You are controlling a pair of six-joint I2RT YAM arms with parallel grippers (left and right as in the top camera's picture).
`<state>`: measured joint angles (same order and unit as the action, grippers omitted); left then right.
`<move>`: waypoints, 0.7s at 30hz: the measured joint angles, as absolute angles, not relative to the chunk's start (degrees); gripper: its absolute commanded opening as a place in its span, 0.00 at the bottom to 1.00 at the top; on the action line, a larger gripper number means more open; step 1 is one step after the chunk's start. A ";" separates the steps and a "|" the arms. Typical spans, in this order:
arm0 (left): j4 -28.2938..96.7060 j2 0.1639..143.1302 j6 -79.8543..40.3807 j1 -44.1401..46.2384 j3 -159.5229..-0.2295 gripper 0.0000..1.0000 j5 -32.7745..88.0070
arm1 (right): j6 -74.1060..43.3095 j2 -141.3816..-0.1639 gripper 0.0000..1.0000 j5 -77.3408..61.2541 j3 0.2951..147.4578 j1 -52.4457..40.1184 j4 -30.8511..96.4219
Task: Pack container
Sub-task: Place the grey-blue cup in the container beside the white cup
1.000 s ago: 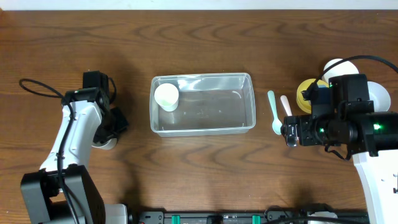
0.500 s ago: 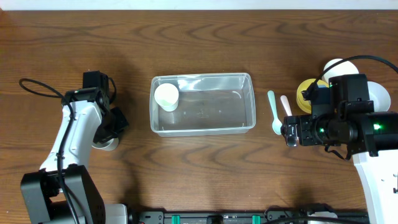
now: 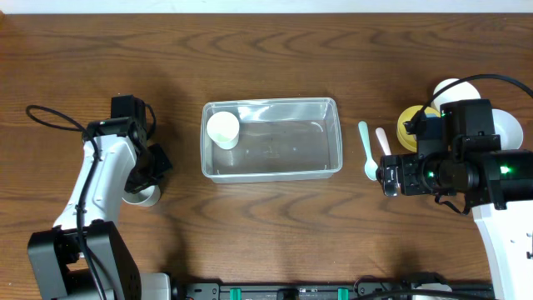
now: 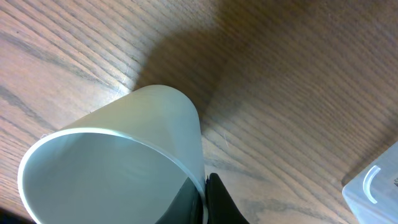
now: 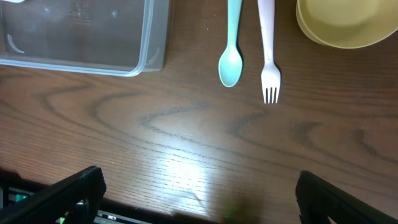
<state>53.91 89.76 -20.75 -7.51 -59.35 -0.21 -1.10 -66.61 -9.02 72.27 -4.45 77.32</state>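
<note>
The clear rectangular container (image 3: 271, 139) lies mid-table with a white cup (image 3: 223, 129) standing in its left end; its corner shows in the right wrist view (image 5: 93, 37) and the left wrist view (image 4: 373, 186). My left gripper (image 3: 143, 190) is shut on the rim of a pale cup (image 4: 118, 168), pinching the wall (image 4: 204, 193), left of the container. My right gripper (image 5: 196, 199) is open and empty above bare table, right of the container. A teal spoon (image 3: 366, 150) (image 5: 231, 43) and a pink fork (image 3: 382, 140) (image 5: 267, 50) lie beside it.
A yellow bowl (image 3: 410, 119) (image 5: 348, 22) and white dishes (image 3: 454, 87) sit at the far right, partly under the right arm. Black cable (image 3: 50, 117) loops at the far left. A black rail with green clips runs just below both arms.
</note>
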 measured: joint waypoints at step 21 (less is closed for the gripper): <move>75.16 80.01 -16.01 18.98 -90.74 0.06 -0.14 | -1.10 -66.61 0.99 -9.02 72.27 -4.45 76.90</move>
<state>75.16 80.01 -16.01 18.98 -90.74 -0.14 -1.10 -66.61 -9.02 72.27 -4.45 76.90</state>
